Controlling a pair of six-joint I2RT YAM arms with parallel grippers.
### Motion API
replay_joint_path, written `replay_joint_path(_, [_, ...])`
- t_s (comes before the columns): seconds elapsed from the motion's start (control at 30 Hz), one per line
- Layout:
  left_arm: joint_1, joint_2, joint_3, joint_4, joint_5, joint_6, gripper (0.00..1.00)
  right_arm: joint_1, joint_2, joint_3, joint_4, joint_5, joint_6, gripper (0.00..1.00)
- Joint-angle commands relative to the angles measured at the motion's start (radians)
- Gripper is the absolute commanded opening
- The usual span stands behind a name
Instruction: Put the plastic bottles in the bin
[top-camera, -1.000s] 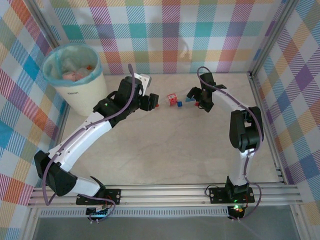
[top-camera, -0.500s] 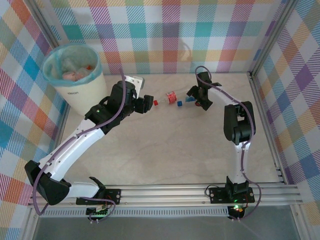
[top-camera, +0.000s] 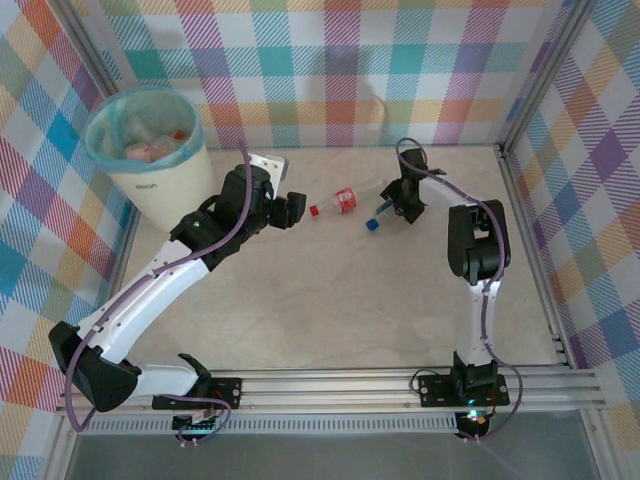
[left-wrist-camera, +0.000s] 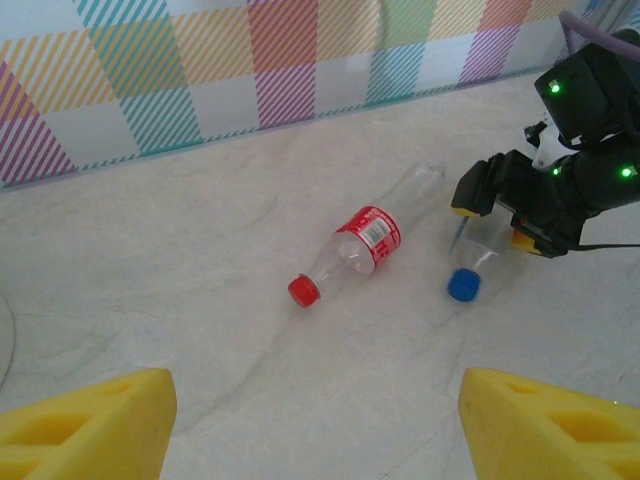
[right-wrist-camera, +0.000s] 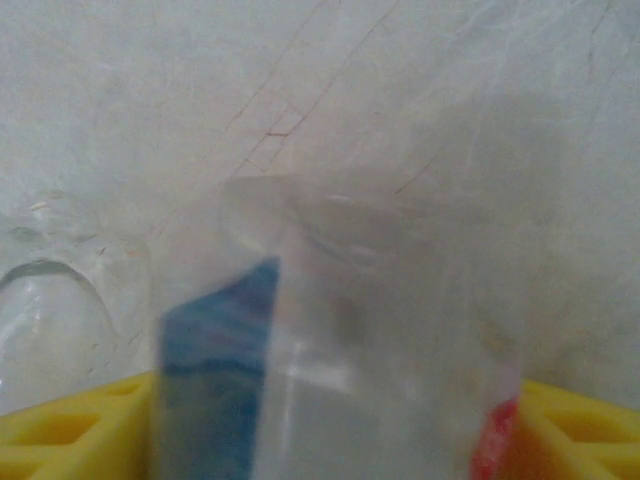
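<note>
A clear plastic bottle with a red cap and red label lies on its side mid-table, just ahead of my left gripper. That gripper is open, with bare tabletop between its yellow fingers. To the right lies a second clear bottle with a blue cap. My right gripper is down over it, both yellow fingers against its sides; the bottle looks close and blurred. The cream bin with a teal liner stands at the far left, bottles inside.
Checked walls close in the table at the back and on both sides, with metal rails along the right and near edges. Open tabletop stretches between the two arms toward the near edge. The red-capped bottle's clear base lies just left of my right gripper.
My right gripper's jaws have closed in on the blue-capped bottle, which shifted slightly nearer. The left arm drew back to the left. The red-capped bottle now lies clear of both grippers.
</note>
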Motion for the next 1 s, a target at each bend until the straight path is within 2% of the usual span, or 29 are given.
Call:
replay_joint_path(0.0, [-0.009,-0.017,0.001,0.020,-0.005,-0.020,0.75,-0.005,-0.055,-0.052,0.017,-0.047,-0.034,0.66])
replay_joint_path(0.27, [-0.009,0.028,0.049,-0.004,0.050,-0.035,0.77,-0.003,-0.164,-0.181,0.098,-0.148,-0.115,0.56])
replay_joint_path(0.47, [-0.009,0.119,0.180,-0.109,0.103,-0.076,0.80,0.009,-0.340,-0.332,0.206,-0.215,-0.218,0.55])
replay_joint_path(0.63, [-0.004,0.216,0.339,-0.204,0.231,-0.085,0.84,0.056,-0.551,-0.516,0.416,-0.294,-0.321,0.54])
replay_joint_path(0.73, [0.009,0.287,0.454,-0.272,0.297,-0.090,0.85,0.096,-0.644,-0.595,0.545,-0.395,-0.398,0.54])
replay_joint_path(0.77, [0.017,0.310,0.490,-0.290,0.329,-0.097,0.85,0.117,-0.675,-0.617,0.582,-0.398,-0.427,0.57])
replay_joint_path(0.97, [0.087,0.401,0.645,-0.348,0.569,-0.159,0.84,0.270,-0.781,-0.738,0.800,-0.395,-0.703,0.56])
